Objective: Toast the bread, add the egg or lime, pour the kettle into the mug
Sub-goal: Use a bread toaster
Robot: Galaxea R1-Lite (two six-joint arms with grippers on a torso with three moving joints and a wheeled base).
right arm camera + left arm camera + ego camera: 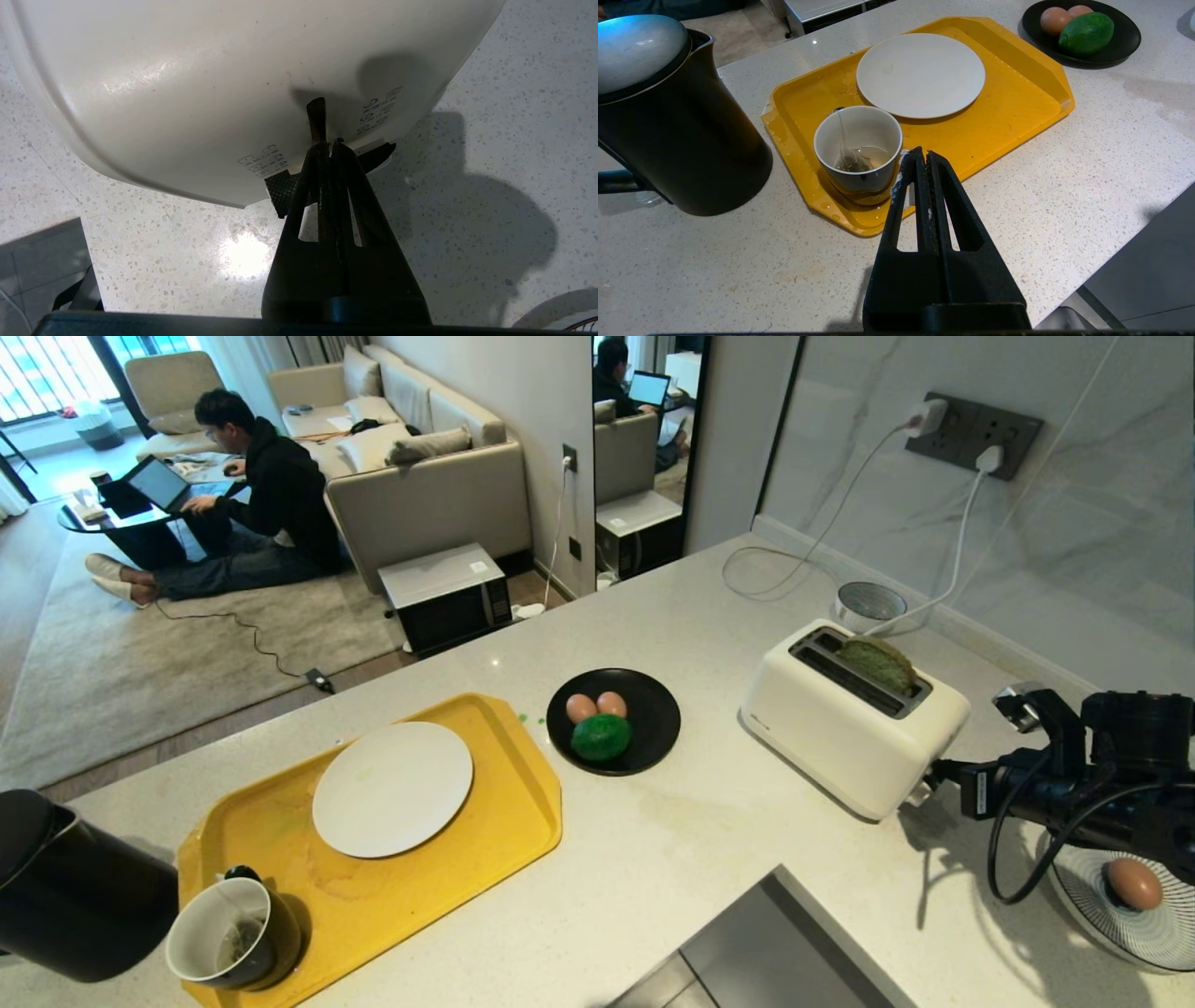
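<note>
The pale green bread (878, 663) stands partly out of the back slot of the white toaster (840, 728). My right gripper (932, 777) is shut, its tips resting against the black lever (282, 189) on the toaster's end (210, 84); nothing shows between its fingers. My left gripper (923, 154) is shut and empty, just beside the mug (858, 149), which holds a tea bag and stands on the yellow tray (1017, 112). The black kettle (65, 887) stands left of the tray. A single egg (1132, 883) lies on a striped plate. The lime (600, 736) shares a black plate with two eggs.
An empty white plate (392, 789) lies on the tray. A grey tiled floor shows below the counter's front edge. A small metal bowl (868, 605) and cables lie behind the toaster by the wall. A person sits on the floor far back left.
</note>
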